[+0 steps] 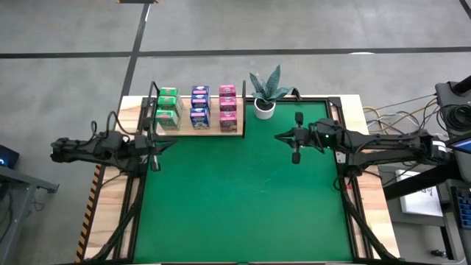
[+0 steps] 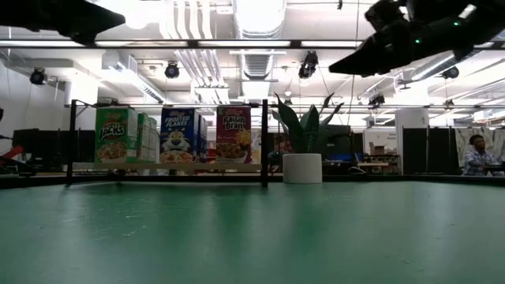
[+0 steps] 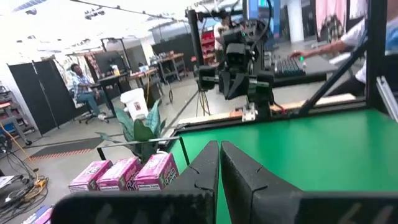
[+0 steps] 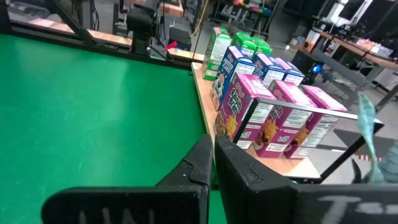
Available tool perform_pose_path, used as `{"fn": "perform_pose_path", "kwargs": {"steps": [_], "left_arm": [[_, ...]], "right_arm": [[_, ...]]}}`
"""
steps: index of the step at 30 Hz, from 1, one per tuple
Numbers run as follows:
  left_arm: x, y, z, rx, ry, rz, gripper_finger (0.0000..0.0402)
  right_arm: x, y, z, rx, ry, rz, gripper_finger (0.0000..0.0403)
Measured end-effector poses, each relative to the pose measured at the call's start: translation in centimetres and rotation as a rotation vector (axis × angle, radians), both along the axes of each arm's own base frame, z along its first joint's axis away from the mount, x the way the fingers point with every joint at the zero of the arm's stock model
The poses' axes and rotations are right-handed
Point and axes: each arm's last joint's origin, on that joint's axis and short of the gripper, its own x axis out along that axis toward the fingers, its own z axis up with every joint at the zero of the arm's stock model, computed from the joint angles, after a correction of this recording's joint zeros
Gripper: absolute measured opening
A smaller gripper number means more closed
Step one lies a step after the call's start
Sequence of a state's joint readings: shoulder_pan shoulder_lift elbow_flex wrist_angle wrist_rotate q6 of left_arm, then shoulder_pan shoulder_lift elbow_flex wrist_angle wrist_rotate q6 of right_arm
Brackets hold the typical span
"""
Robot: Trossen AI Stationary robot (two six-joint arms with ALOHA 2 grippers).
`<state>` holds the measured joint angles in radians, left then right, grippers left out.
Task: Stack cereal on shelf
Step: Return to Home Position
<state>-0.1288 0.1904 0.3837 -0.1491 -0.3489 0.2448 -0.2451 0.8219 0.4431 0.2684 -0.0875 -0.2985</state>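
The cereal stands on the shelf [image 1: 197,132] at the mat's far left, in three rows: green cartons [image 1: 168,107], blue-and-white cartons [image 1: 199,107] and pink cartons [image 1: 227,108]. The low view shows them upright on the light-wood board [image 2: 166,166] between thin black posts. My left gripper [image 1: 169,143] hovers near the shelf's near left corner, shut and holding nothing; its wrist view shows the shut fingers [image 3: 211,163] and the pink cartons [image 3: 124,174]. My right gripper [image 1: 279,135] hangs above the mat near the plant, shut and holding nothing, and points toward the cartons [image 4: 267,118].
A potted plant [image 1: 266,94] in a white pot stands right of the shelf at the far edge. The green mat [image 1: 243,199] lies open toward the near side, framed by black rails. People sit in the room beyond the table [image 3: 81,87].
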Motion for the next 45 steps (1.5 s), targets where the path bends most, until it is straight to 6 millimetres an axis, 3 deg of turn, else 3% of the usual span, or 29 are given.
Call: {"fn": "perform_pose_path", "kwargs": {"steps": [11,20,25,35,45], "left_arm": [[-1.8,0.2,-1.6,-0.036,-0.090,-0.002,0.0000],[-1.5,0.2,-2.4,-0.066,-0.073,-0.003,0.0000],[-0.9,0.1,-3.8,-0.077,-0.049,-0.003,0.0000],[-0.1,0.0,-6.2,-0.125,0.007,-0.004,0.0000],[0.3,-0.2,-7.1,-0.142,0.010,-0.071,0.0000]], "right_arm": [[-3.8,0.9,-1.2,-0.009,-0.101,-0.013,0.0011],[-6.8,1.6,-1.8,-0.032,-0.238,-0.018,0.0011],[-8.3,2.0,-2.2,-0.040,-0.325,-0.017,0.0011],[-9.4,2.2,-4.0,-0.061,-0.385,-0.041,0.0011],[-10.0,2.3,-5.4,-0.055,-0.316,-0.045,0.0011]]}}
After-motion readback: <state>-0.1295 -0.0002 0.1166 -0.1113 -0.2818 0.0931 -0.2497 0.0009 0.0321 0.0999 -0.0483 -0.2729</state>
